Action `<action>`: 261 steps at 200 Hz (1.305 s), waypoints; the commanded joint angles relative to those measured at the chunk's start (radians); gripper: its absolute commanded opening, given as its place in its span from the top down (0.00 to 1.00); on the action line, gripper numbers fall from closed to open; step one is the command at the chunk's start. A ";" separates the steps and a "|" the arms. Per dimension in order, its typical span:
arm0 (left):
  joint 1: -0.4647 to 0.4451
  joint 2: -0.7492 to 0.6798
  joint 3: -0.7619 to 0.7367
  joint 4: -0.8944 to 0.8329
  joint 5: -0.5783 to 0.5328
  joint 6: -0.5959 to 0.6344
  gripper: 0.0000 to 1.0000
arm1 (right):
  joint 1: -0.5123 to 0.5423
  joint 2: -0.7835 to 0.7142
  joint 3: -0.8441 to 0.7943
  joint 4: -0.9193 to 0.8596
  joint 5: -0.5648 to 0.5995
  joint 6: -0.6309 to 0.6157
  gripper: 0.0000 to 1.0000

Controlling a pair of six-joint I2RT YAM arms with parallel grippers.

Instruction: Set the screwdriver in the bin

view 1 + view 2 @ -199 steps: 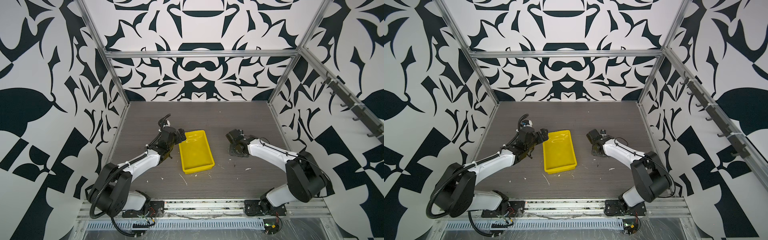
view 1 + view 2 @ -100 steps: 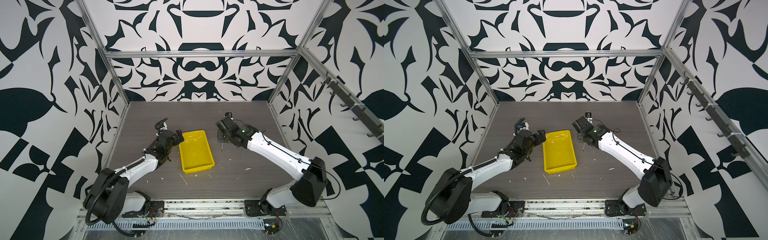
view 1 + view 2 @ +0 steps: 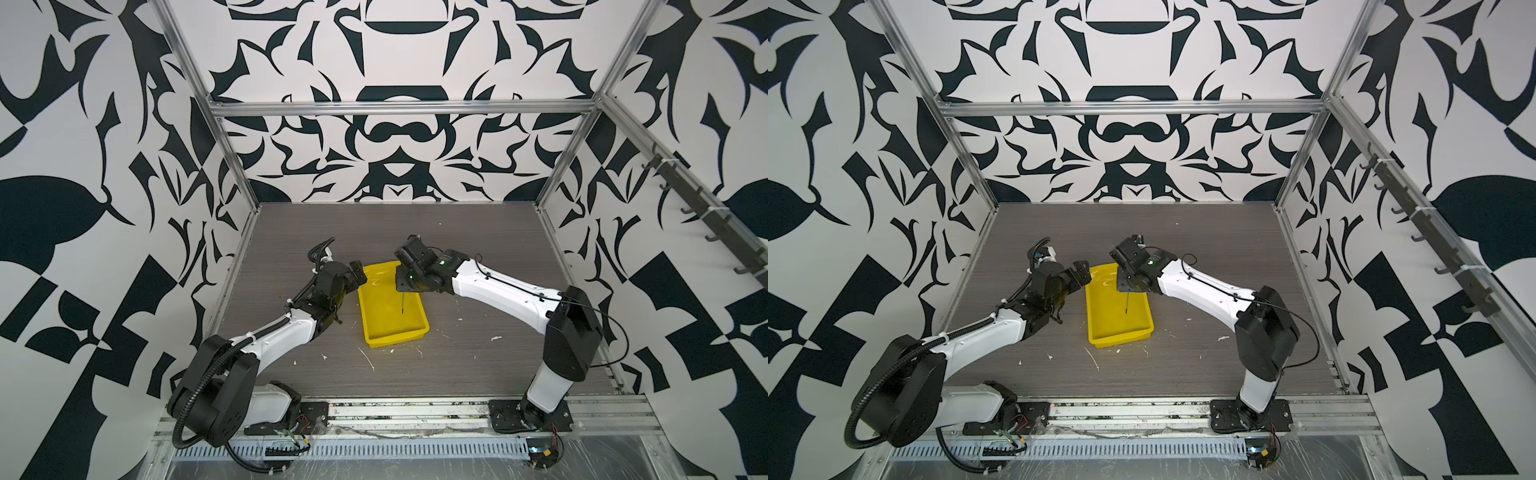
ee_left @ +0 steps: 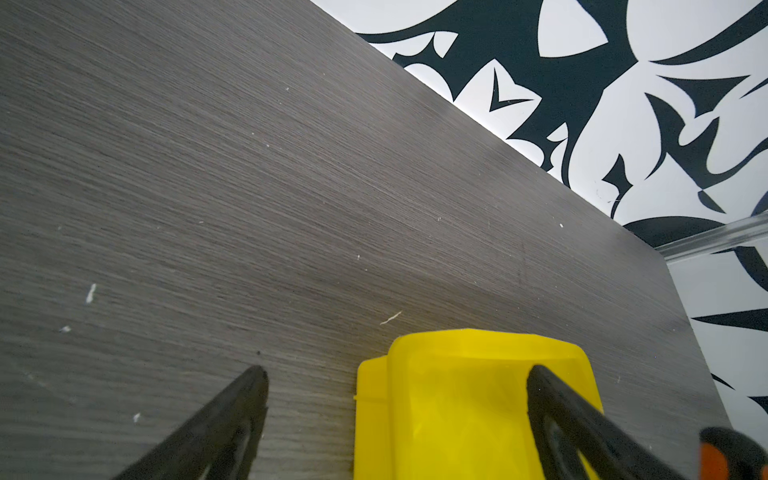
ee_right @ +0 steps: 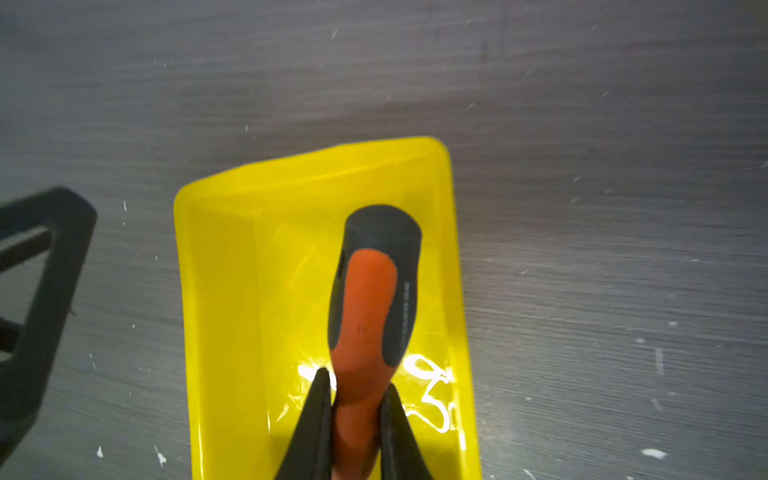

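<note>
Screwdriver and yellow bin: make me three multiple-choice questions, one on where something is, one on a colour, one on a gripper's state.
1. Where is the screwdriver relative to the yellow bin?
A. Lying beside it.
B. Held over its inside.
C. Underneath it.

2. What colours are on the screwdriver's handle?
A. Orange and black.
B. Blue and white.
C. All green.

3. How is the left gripper?
A. Shut on the screwdriver.
B. Shut on nothing.
C. Open.

Answers:
1 B: in the right wrist view the right gripper clamps the handle, with the bin's floor behind it.
2 A: the handle is orange with a black cap end.
3 C: its jaws stand wide apart in the left wrist view.
</note>
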 commanded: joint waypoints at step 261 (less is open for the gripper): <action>0.002 -0.085 0.001 -0.048 -0.054 -0.022 0.00 | 0.022 -0.426 -0.272 0.085 0.207 -0.016 0.39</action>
